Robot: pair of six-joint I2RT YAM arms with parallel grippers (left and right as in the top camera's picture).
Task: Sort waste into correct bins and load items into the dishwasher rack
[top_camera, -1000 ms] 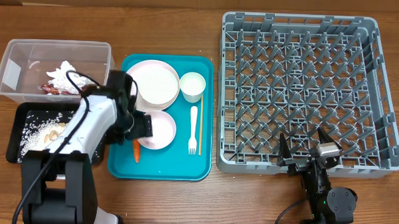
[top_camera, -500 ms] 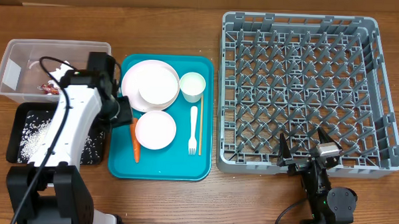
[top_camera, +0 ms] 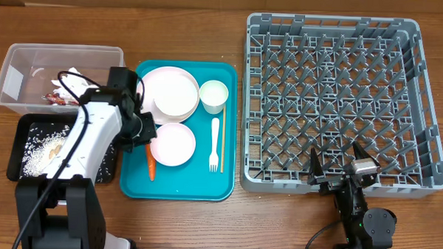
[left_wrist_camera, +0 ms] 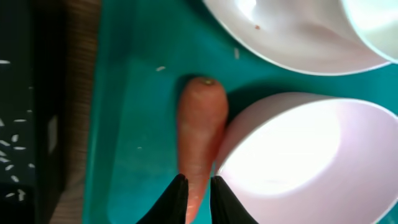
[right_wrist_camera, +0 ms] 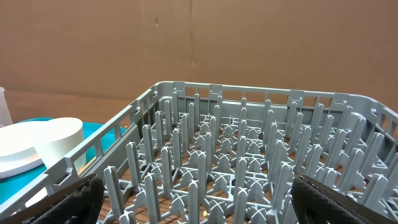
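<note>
Carrot (left_wrist_camera: 200,137) lies on the teal tray (left_wrist_camera: 124,155), touching the pink plate (left_wrist_camera: 292,155). Left fingers (left_wrist_camera: 177,200) stand close together above its thick end; they do not grip it. I judge it light, stiff, bit smooth, so I'd pinch the thicker middle. Right fingers (right_wrist_camera: 329,202) are wide apart by the rack (right_wrist_camera: 236,162).

Left arm (top_camera: 95,135) reaches over the teal tray's (top_camera: 179,188) left edge. On the tray: carrot (top_camera: 151,168) just below the arm, pink plate (top_camera: 174,145), large plate (top_camera: 150,89) carrying a bowl (top_camera: 174,97), cup (top_camera: 214,95), fork (top_camera: 214,144), chopstick (top_camera: 222,139). Left of the tray sit tub (top_camera: 61,49) and black tray (top_camera: 12,154). Right of it sit rack (top_camera: 329,99) and right pincer (top_camera: 338,167), fingers spread.
</note>
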